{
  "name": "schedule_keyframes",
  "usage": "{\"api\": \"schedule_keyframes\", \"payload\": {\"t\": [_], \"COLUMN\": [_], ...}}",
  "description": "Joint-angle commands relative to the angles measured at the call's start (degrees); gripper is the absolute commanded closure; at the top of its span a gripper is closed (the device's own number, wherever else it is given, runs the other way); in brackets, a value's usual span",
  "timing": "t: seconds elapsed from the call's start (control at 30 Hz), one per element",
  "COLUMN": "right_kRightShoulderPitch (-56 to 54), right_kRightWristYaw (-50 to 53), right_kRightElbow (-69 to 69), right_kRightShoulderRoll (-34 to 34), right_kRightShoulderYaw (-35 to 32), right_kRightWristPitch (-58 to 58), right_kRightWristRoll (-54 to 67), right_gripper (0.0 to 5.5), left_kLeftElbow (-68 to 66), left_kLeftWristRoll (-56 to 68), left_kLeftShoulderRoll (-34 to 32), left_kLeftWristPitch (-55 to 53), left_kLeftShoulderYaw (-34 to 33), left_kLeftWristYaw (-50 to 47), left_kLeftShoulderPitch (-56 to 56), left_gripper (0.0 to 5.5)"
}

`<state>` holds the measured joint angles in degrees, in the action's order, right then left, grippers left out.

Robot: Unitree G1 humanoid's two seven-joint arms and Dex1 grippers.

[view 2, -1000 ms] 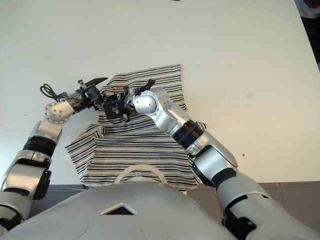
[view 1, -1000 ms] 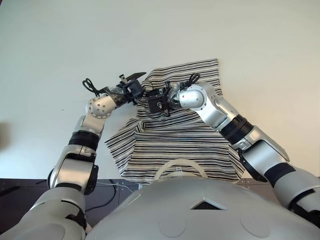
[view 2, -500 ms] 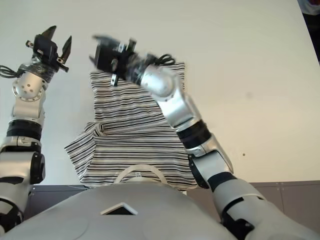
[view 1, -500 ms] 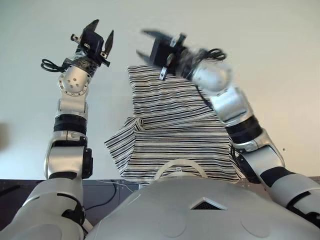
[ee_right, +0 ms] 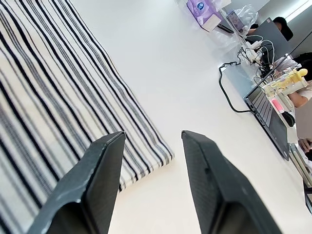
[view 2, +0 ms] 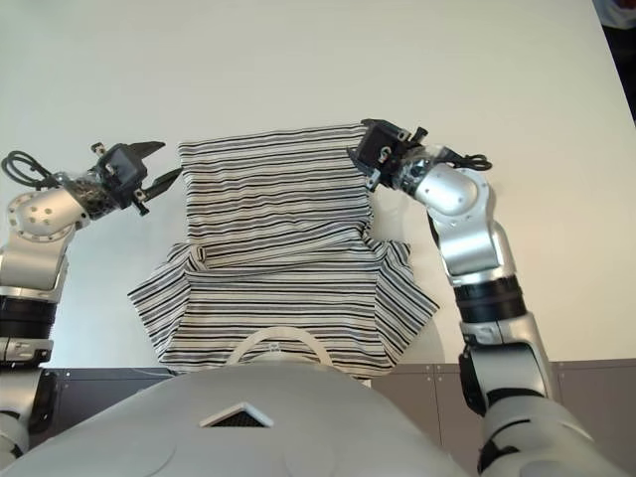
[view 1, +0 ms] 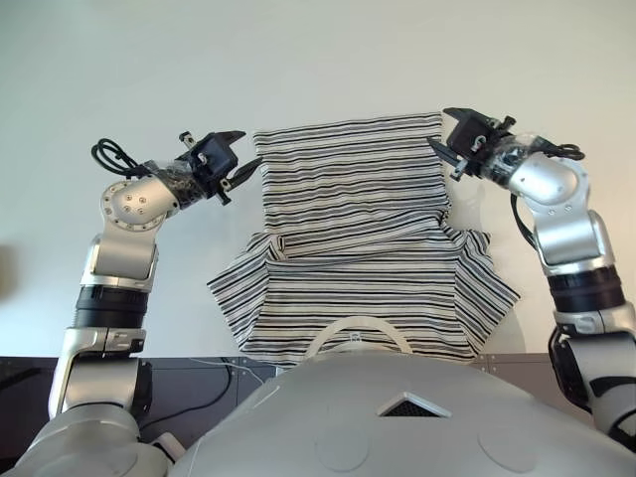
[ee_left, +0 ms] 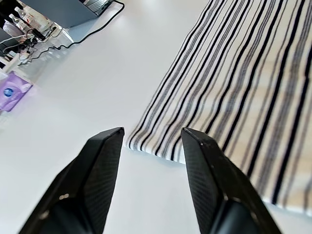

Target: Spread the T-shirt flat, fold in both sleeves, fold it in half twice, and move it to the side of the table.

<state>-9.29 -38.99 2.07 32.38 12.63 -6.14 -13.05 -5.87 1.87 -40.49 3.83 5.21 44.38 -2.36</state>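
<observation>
The black-and-white striped T-shirt point(view 1: 348, 214) lies on the white table point(view 1: 318, 50). Its far half is spread as a flat rectangle, and its near half flares out wider toward my body. My left gripper point(view 1: 238, 164) is open just beside the shirt's far left corner point(ee_left: 146, 146), low over the table, with nothing between its fingers. My right gripper point(view 1: 444, 131) is open at the far right corner point(ee_right: 163, 157), also holding nothing. The jaws of both grippers frame their corner in the wrist views.
Bare white table surrounds the shirt on the left, the right and the far side. In the wrist views, far off at the table's edge, lie a laptop point(ee_right: 267, 108), a black cable point(ee_right: 233, 87) and a purple packet point(ee_left: 9, 90).
A second ago both grippers were together at the left edge of the shirt's far half. They swung up past its far edge, then came down apart to the two far corners. The far half now lies unfolded and flat.
</observation>
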Motion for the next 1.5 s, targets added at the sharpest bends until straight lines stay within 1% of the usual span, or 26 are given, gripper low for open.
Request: {"api": "schedule_keyframes", "payload": {"t": [0.03, 0.13, 0.2, 0.33, 0.43, 0.5, 0.6, 0.67, 0.8, 0.9, 0.97, 1.03, 1.13, 1.2, 1.23, 1.3, 1.33, 1.37, 1.4, 1.5], "right_kRightShoulderPitch": [-0.04, -2.86, -5.55, -11.27, -16.73, -18.82, -20.34, -20.23, -21.2, -23.26, -23.6, -23.21, -19.55, -14.71, -11.75, -6.54, -5.57, -6.11, -7.13, -10.15], "right_kRightWristYaw": [-1.03, 1.24, 4.43, 9.73, 14.32, 15.82, 16.9, 17.39, 21.69, 23.32, 24.41, 26.48, 27.06, 24.45, 22.56, 20.44, 19.91, 20.25, 20.39, 19.98], "right_kRightElbow": [-6.81, -14.62, -20.9, -33.05, -42.28, -45.8, -48.53, -48.26, -46.87, -52.57, -53.83, -50.48, -36.58, -24.39, -18.49, -9.98, -9.32, -11.6, -14.33, -19.38], "right_kRightShoulderRoll": [1.49, -0.03, -1.43, -2.99, -5.75, -7.19, -8.45, -8.71, -9.57, -11.26, -11.81, -11.87, -11.29, -9.97, -9.18, -8.18, -8.1, -7.87, -7.8, -7.52], "right_kRightShoulderYaw": [3.37, 4.61, 4.9, 6.05, 6.72, 7.03, 7.3, 6.96, 3.91, 5.31, 5.58, 3.43, -2.54, -5.08, -5.64, -5.92, -5.42, -3.77, -2.31, -0.72], "right_kRightWristPitch": [0.06, 0.91, 1.35, 3.8, 5.93, 7.12, 8.64, 9.33, 10.64, 10.17, 10.93, 12.58, 14.44, 12.27, 10.55, 6.69, 5.39, 4.72, 4.61, 4.53], "right_kRightWristRoll": [-2.93, -4.52, -5.66, -7.8, -8.77, -8.87, -8.66, -8.05, -6.14, -7.99, -8.32, -6.67, -0.78, 2.45, 3.68, 4.13, 3.65, 1.15, -0.78, -3.29], "right_gripper": [3.36, 3.36, 3.36, 3.36, 3.36, 3.36, 3.36, 3.36, 3.36, 3.36, 3.36, 3.36, 3.36, 3.36, 3.36, 3.36, 3.36, 3.36, 3.36, 3.36], "left_kLeftElbow": [-4.26, -10.54, -17.4, -35.41, -46.86, -52.49, -58.35, -60.42, -62.67, -63.88, -64.62, -64.57, -61.94, -54.59, -45.93, -25.47, -17.93, -15.4, -15.08, -16.09], "left_kLeftWristRoll": [-3.51, -5.93, -9.0, -16.29, -16.42, -16.65, -17.71, -17.99, -18.46, -19.09, -19.06, -19.37, -18.24, -14.87, -11.94, -6.04, -3.19, -2.4, -2.82, -4.43], "left_kLeftShoulderRoll": [0.26, 1.98, 3.56, 5.9, 10.37, 12.62, 14.5, 15.05, 14.97, 15.96, 16.64, 16.56, 14.04, 11.56, 10.79, 8.73, 7.82, 7.77, 8.2, 9.99], "left_kLeftWristPitch": [0.52, 2.57, 4.99, 11.6, 14.43, 16.0, 18.07, 19.53, 20.65, 20.72, 20.41, 20.86, 22.72, 23.68, 22.68, 18.99, 16.27, 14.49, 12.78, 9.04], "left_kLeftShoulderYaw": [3.72, 5.42, 7.66, 11.44, 10.55, 10.05, 9.99, 9.9, 9.34, 9.43, 9.02, 8.76, 6.63, 2.6, 0.99, 4.14, 6.63, 8.68, 9.74, 10.98], "left_kLeftWristYaw": [1.68, 0.97, 0.46, -5.31, -10.85, -14.21, -18.84, -20.31, -24.48, -26.64, -28.5, -31.65, -36.2, -36.88, -33.76, -20.85, -14.98, -11.2, -9.38, -6.47], "left_kLeftShoulderPitch": [-2.46, -6.6, -10.94, -21.73, -29.23, -32.61, -35.67, -36.53, -37.42, -37.92, -38.98, -39.53, -38.11, -33.88, -29.12, -17.46, -12.88, -10.74, -10.06, -11.44], "left_gripper": [3.33, 3.33, 3.33, 3.33, 3.33, 3.33, 3.33, 3.33, 3.33, 3.33, 3.33, 3.33, 3.33, 3.33, 3.33, 3.33, 3.33, 3.33, 3.33, 3.33]}}
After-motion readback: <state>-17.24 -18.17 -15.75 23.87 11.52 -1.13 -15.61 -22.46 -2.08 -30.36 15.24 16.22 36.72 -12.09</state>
